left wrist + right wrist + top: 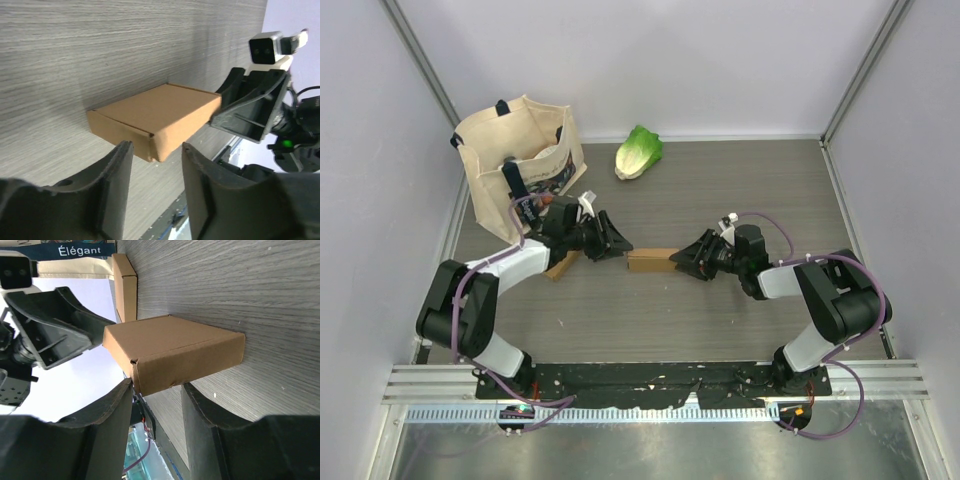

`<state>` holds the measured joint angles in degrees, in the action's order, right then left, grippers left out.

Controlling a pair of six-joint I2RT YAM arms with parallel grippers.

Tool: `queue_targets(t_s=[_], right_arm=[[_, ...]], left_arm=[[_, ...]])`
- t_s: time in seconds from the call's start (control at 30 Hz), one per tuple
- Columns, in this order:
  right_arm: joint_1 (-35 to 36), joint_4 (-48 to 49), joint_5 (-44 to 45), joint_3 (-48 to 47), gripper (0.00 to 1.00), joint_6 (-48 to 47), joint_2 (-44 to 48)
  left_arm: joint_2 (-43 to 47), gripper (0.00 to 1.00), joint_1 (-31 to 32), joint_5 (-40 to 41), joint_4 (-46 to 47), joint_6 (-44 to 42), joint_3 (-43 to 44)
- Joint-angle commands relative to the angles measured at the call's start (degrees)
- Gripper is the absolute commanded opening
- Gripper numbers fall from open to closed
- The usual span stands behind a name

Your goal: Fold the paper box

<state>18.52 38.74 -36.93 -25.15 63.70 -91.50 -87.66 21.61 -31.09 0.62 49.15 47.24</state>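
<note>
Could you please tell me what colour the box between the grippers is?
The box is plain brown, clearest from the right wrist.

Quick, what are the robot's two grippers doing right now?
Left gripper: jaws open, holding nothing; the paper box lies just ahead.
Right gripper: jaws open, at the paper box's other end, not clamping it.

We can read only one word: "Élégant", in white letters on a dark blue band [60, 250] printed across the cream canvas tote bag [75, 270], at the top edge of the right wrist view. In the top view, the bag's print is too small for us to read.
</note>
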Motion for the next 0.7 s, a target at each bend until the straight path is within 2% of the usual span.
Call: queue_targets(t_s=[0.0, 0.1, 0.13, 0.23, 0.4, 0.47, 0.5, 0.57, 0.6, 0.63, 0.67], right_arm=[[-0.3, -8.1, 4.2, 1.7, 0.47, -3.7, -1.6], [-0.3, -8.4, 4.8, 1.8, 0.47, -4.2, -1.8], [-0.3, -8.7, 4.8, 1.8, 0.47, -4.5, -1.7], [-0.3, -10.1, 5.7, 2.1, 0.47, -5.3, -1.2], [-0.3, -14.7, 7.6, 1.8, 0.47, -10.9, 1.0], [-0.2, -20.6, 9.1, 1.2, 0.48, -13.6, 3.6], [-0.2, -23.2, 9.8, 0.9, 0.49, -16.6, 5.3], [0.1, -31.5, 11.5, -0.1, 0.53, -19.3, 12.3], [0.5, -34.7, 12.7, -0.7, 0.56, -21.9, 15.2], [1.2, -41.1, 13.7, -1.3, 0.63, -23.2, 18.0], [1.3, -43.6, 14.4, -2.4, 0.66, -24.2, 23.6]], left_arm=[[-2.2, 0.44, 0.0, -0.5, 6.7, 0.5, -4.6], [-3.5, 0.36, 0.5, 0.1, 9.2, 0.0, -8.6], [-4.3, 0.3, 0.5, -0.1, 9.4, -0.2, -9.4], [-2.7, 0.19, 0.6, 3.4, 6.6, -3.0, -11.7], [0.9, 0.15, 0.6, 8.1, -0.4, -7.8, -10.9], [2.9, 0.15, 1.0, 9.3, -3.6, -8.7, -10.9], [4.0, 0.17, 1.2, 9.5, -4.2, -8.9, -11.2], [9.3, 0.29, 1.9, 9.6, -6.8, -8.9, -11.7], [11.4, 0.35, 2.0, 9.4, -7.9, -8.9, -11.7], [14.3, 0.47, 2.0, 9.3, -9.0, -8.8, -11.6], [19.2, 0.52, 2.1, 9.4, -11.0, -8.5, -11.5]])
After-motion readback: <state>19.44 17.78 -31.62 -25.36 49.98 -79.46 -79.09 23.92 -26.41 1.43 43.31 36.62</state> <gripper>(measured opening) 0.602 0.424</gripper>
